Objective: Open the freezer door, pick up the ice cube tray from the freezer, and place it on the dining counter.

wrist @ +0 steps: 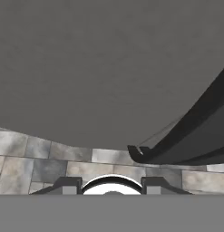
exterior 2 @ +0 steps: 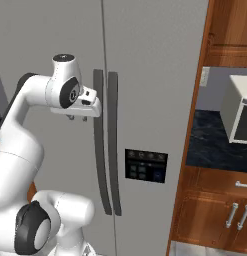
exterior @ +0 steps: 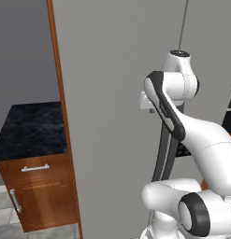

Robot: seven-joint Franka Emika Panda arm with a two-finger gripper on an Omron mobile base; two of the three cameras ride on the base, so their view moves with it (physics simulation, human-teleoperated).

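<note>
The freezer door (exterior 2: 50,35) is a tall light-grey panel and it is shut; it also fills much of the left base view as the freezer door (exterior: 107,93). Its slim dark handle (exterior 2: 98,150) runs vertically beside the seam. My gripper (exterior 2: 77,118) hangs in front of the door just left of the handle's upper part, pointing down. In the hand view the gripper (wrist: 111,183) stands open with nothing between its fingertips, and the handle (wrist: 199,127) curves past on the right. The ice cube tray is hidden behind the door. The dining counter is out of view.
The right-hand door carries its own handle (exterior 2: 113,145) and a dark control panel (exterior 2: 146,165). A wood cabinet with a black top (exterior: 30,130) stands left of the freezer. A white microwave (exterior 2: 240,112) sits on the counter to the right. Grey floor tiles (wrist: 41,158) lie below.
</note>
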